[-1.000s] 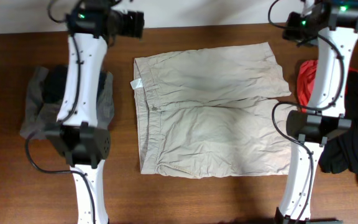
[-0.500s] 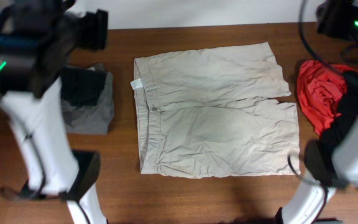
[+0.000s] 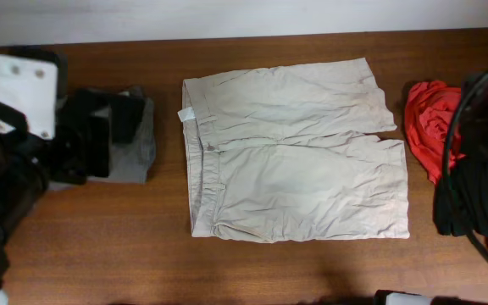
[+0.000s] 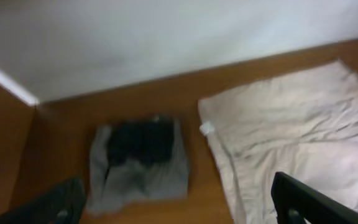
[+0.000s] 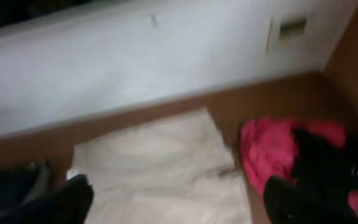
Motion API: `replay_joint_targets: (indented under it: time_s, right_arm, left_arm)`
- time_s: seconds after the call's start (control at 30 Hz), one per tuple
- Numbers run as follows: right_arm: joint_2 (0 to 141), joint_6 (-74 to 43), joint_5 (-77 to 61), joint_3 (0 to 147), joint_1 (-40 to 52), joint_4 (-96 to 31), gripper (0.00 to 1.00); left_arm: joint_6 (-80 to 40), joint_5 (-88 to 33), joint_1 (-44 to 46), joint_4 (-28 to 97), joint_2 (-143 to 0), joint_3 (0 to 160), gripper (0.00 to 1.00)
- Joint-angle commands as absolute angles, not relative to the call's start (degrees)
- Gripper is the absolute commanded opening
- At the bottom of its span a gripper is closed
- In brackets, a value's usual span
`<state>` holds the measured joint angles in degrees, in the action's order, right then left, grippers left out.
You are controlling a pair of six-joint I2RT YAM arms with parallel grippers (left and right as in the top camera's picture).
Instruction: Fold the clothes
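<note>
Shorts lie flat, waistband toward the left gripper, legs toward the right gripper, neither nearer; both gape wide, empty.

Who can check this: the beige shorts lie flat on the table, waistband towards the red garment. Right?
No. The overhead view shows the beige shorts flat on the table, but their waistband faces the grey garment; the red garment lies beyond the leg ends.
</note>
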<state>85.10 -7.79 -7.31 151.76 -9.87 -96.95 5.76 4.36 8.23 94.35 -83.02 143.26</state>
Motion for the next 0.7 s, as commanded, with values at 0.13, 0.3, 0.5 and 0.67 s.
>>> replay_joint_targets:
  time_s: [0.13,0.3,0.5,0.67]
  right_arm:
    - [86.3,-13.0,-5.1,125.3,-9.8,-96.9,0.99]
    - [89.1,-15.7,-5.4,109.1,-9.8,-94.2,0.99]
    - [90.1,-16.9,-5.3,94.1,-9.9,-88.7,1.00]
    - [90.1,-20.3,-6.2,83.5,-9.9,-85.1,0.99]
  left_arm:
    - [4.6,1.1,8.2,80.2,-82.9,109.7,0.99]
    - [4.5,-8.5,8.2,73.2,-87.0,92.4,0.89]
    - [4.3,-13.1,8.3,70.1,-90.6,81.4,0.81]
    - [1.9,-14.3,8.8,68.6,-90.6,74.9,0.82]
